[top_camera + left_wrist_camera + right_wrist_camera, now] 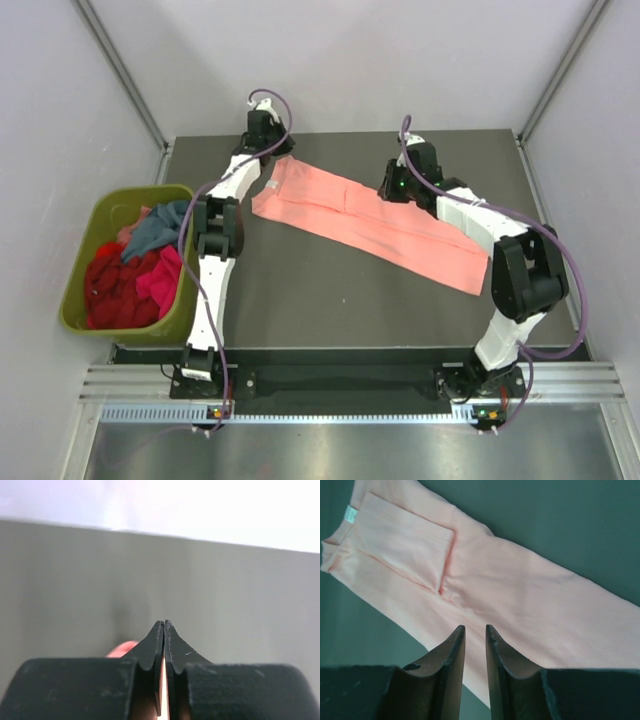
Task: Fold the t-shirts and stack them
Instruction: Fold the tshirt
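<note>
Lengthwise fold done, stacking not begun
The left claw (pixel 164 624) is shut on nothing near the salmon-pink t-shirt (pixel 370 225); the right claw (pixel 475 629) hovers parted above it; shirts (pixel 125 275) in bin (pixel 120 333) wait.

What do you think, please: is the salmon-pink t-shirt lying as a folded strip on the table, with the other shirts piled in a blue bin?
Nearly: the top external view shows the bin is olive-green, not blue. The salmon-pink t-shirt does lie as a folded strip on the table, with the other shirts piled in that bin.
</note>
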Robot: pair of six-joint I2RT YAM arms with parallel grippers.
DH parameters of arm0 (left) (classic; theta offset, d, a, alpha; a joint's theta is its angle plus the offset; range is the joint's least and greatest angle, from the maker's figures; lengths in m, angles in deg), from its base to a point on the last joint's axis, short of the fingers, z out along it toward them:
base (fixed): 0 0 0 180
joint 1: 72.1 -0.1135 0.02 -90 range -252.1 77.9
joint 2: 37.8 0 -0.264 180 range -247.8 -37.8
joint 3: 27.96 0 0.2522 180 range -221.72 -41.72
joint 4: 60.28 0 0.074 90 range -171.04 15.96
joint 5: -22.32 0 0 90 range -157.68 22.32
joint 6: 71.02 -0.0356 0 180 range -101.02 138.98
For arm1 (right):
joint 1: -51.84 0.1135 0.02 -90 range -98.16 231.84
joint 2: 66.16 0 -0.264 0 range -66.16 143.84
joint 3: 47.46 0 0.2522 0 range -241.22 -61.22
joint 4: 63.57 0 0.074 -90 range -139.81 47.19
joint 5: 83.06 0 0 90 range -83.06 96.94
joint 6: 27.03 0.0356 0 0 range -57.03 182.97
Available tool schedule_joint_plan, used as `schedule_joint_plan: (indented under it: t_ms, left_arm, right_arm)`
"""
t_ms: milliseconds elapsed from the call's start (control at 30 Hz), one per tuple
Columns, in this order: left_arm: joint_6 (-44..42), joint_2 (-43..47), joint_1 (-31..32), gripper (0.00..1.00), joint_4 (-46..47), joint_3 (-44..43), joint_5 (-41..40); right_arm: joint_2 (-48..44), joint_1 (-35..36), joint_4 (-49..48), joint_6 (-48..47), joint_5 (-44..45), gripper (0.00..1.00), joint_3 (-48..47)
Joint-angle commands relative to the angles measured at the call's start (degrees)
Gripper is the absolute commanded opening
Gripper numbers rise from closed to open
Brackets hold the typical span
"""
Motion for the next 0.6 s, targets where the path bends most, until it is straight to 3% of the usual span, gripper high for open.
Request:
schedule_joint_plan:
  t_ms: [0,167,400,567]
  left_arm:
    - [1.3,10.5,0.0,0.07,8.8,4.3,6.4]
    - [-3.9,27.3,0.7,0.27,9.9,22.6,7.9]
    - [0.5,40.9,1.4,0.26,-1.8,45.4,3.5]
    - [0.3,46.9,1.5,0.26,-7.7,54.7,-7.6]
  right_arm:
    - [-3.4,-1.2,4.5,-1.3,3.0,0.24,-3.2]
    - [-10.1,-1.9,8.4,-1.3,4.1,0.25,1.8]
    - [-23.5,-1.9,10.1,0.5,3.4,0.25,13.3]
    - [-30.2,-2.0,11.0,1.0,1.9,0.27,17.0]
